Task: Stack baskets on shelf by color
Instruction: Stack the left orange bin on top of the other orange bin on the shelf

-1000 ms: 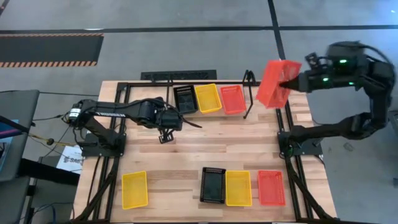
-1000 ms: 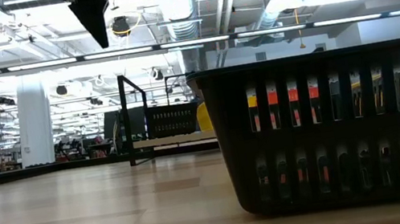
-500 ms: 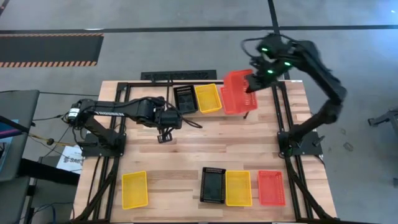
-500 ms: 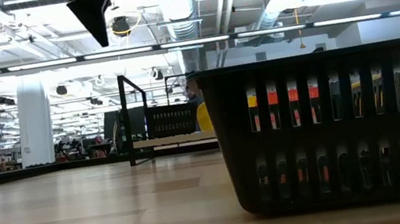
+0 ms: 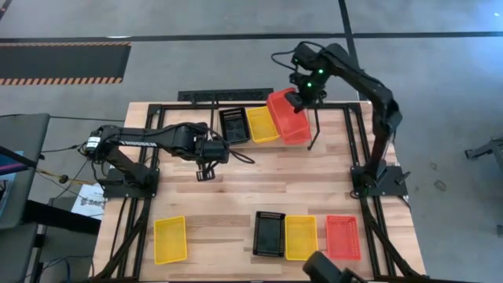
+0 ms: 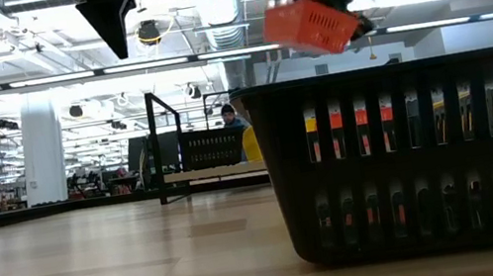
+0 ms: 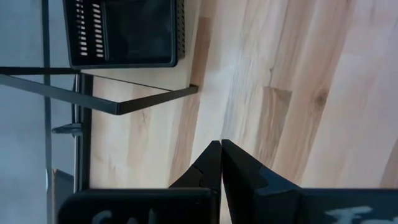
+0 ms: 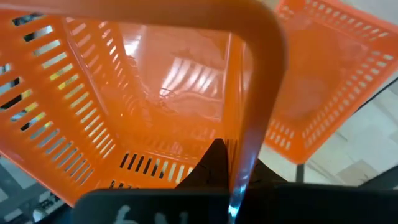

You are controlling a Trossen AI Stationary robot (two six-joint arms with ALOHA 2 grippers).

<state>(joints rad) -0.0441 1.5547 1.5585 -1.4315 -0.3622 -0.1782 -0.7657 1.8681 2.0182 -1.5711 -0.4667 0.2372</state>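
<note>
My right gripper [image 5: 299, 99] is shut on a red-orange basket [image 5: 284, 118] and holds it in the air over the right end of the black rod shelf [image 5: 313, 130] at the table's far edge. On the shelf sit a black basket [image 5: 233, 124], a yellow one [image 5: 262, 123] and a red-orange one [image 8: 323, 81] right below the held basket. In the low view the held basket [image 6: 310, 25] hangs high and tilted. My left gripper [image 5: 206, 169] is shut and hovers over bare table [image 7: 221, 144] near the shelf's left end. My right gripper pinches the red-orange basket's side wall at its rim [image 8: 252, 118], at the far end of the basket, one finger [image 8: 214, 158] inside and the other outside. The fingers come from above, slanting down. The basket is lifted clear and tilted, touching nothing below.
Along the near edge lie a yellow basket [image 5: 170, 240], a black one [image 5: 269, 234], another yellow one [image 5: 301, 237] and a red-orange one [image 5: 343, 237]. The near black basket [image 6: 411, 161] fills the low view's right. A dark object [image 5: 330, 271] shows at the near edge.
My right arm has swung from beyond the table's right edge toward the left and the shelf, carrying the red-orange basket. The basket has turned from nearly on edge to a flatter tilt over the shelf's right end. My left arm has kept still.
</note>
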